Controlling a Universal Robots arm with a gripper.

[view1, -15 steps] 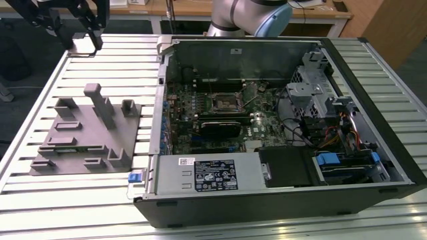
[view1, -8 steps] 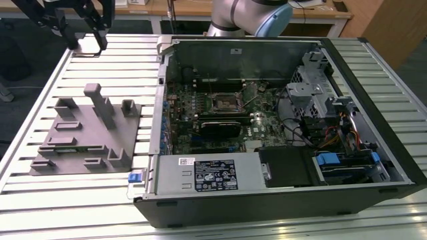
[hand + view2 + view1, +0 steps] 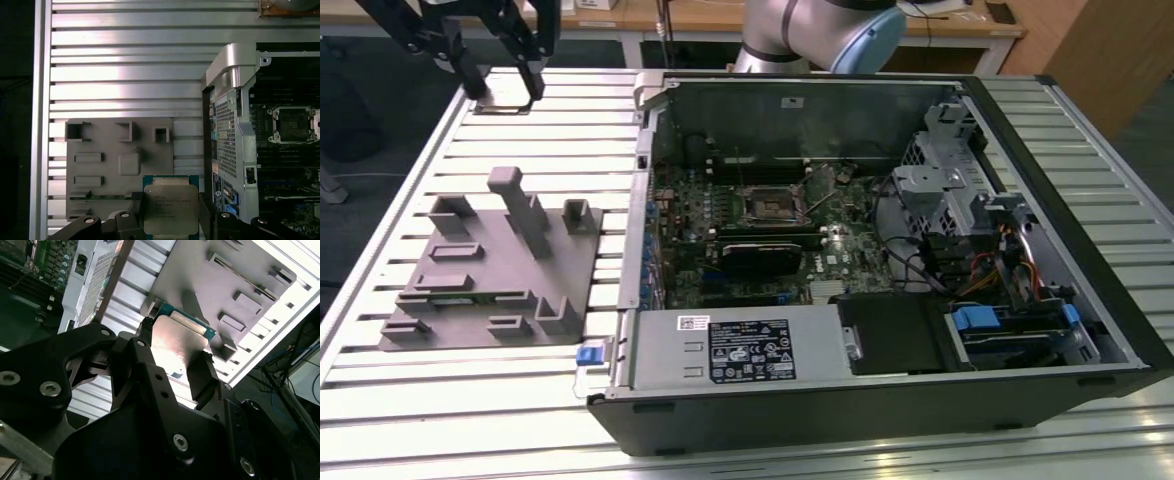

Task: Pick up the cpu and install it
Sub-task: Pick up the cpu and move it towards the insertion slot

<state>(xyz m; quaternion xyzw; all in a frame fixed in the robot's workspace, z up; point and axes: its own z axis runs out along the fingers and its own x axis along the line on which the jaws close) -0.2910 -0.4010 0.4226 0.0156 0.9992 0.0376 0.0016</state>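
The cpu is a flat square chip with a pale metal top and a green edge, and my gripper is shut on it with one black finger on each side. In the second wrist view the cpu shines between the fingers of the gripper, above the slatted table. In the exterior view the gripper hangs high over the table's far corner on the exterior view's left, with the cpu's pale face seen between its fingertips. The open dark socket sits on the motherboard inside the case, also seen as the socket.
A grey plastic block with upright posts lies on the slatted metal table, left of the open computer case in the exterior view. Cables, drive bays and a power supply crowd the case.
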